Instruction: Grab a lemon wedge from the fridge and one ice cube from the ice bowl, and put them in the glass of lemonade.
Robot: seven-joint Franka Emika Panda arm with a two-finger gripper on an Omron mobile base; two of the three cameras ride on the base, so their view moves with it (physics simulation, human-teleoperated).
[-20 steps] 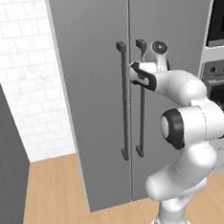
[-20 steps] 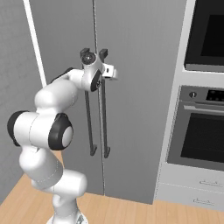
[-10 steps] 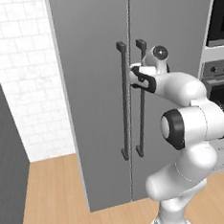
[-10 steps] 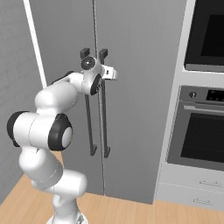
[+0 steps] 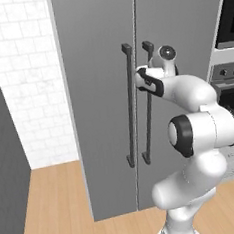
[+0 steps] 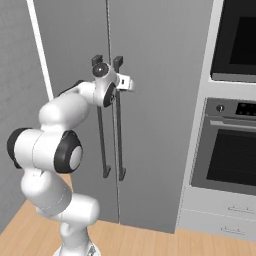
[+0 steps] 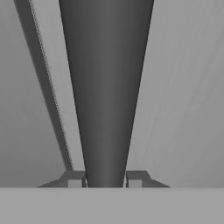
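Fridge (image 5: pixel 104 115), doors shut: your gripper (image 7: pixel 106 180) is clamping narrow around the right door's handle (image 7: pixel 106 87), upper part

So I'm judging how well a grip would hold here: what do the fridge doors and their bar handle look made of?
The fridge doors look like matte grey painted metal: flat, even, no reflections. The handle between the fingers looks like dark satin metal, judging by its soft lengthwise sheen, though this is a render.

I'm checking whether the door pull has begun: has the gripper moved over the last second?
Yes. The gripper has edged slightly down and back from the fridge, with the right door's handle between its fingers.
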